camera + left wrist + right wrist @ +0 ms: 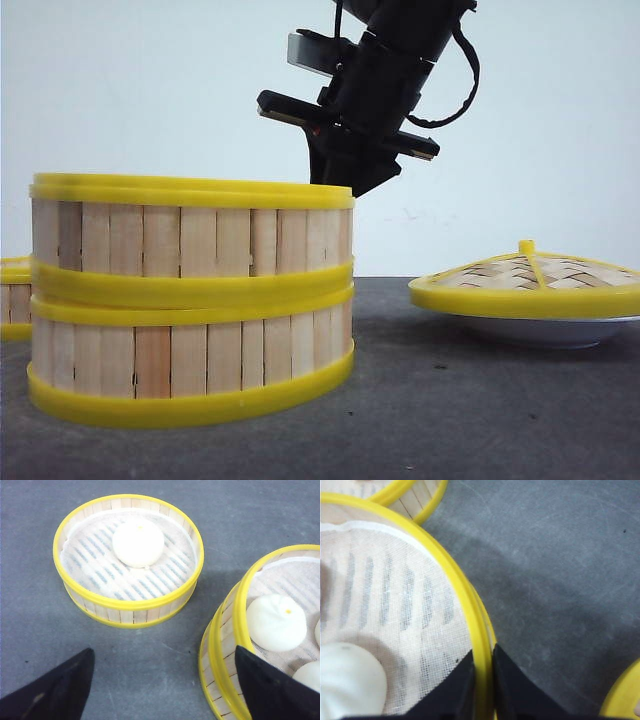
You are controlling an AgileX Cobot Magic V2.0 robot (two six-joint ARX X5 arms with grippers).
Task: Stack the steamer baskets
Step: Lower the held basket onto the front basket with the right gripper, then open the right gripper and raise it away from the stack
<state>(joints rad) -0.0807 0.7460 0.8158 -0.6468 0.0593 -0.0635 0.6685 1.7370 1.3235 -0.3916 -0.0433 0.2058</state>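
Two steamer baskets stand stacked at the front left: the upper basket (pixel 190 240) on the lower basket (pixel 190 360). My right gripper (pixel 338 178) reaches down behind the stack's right side. In the right wrist view it (pixel 483 680) is shut on the upper basket's yellow rim (pixel 465 600), one finger inside and one outside. A third basket (pixel 125 612) with one white bun (pixel 138 543) stands alone on the table, just visible at the far left (pixel 14 300). My left gripper (pixel 162 690) hangs wide open above the gap between that basket and the stack (pixel 225 645), holding nothing.
A domed woven lid (pixel 530 275) with a yellow rim rests on a white plate (pixel 545 330) at the right. White buns (pixel 276 622) lie on the cloth liner in the upper basket. The table (pixel 450 420) is dark grey.
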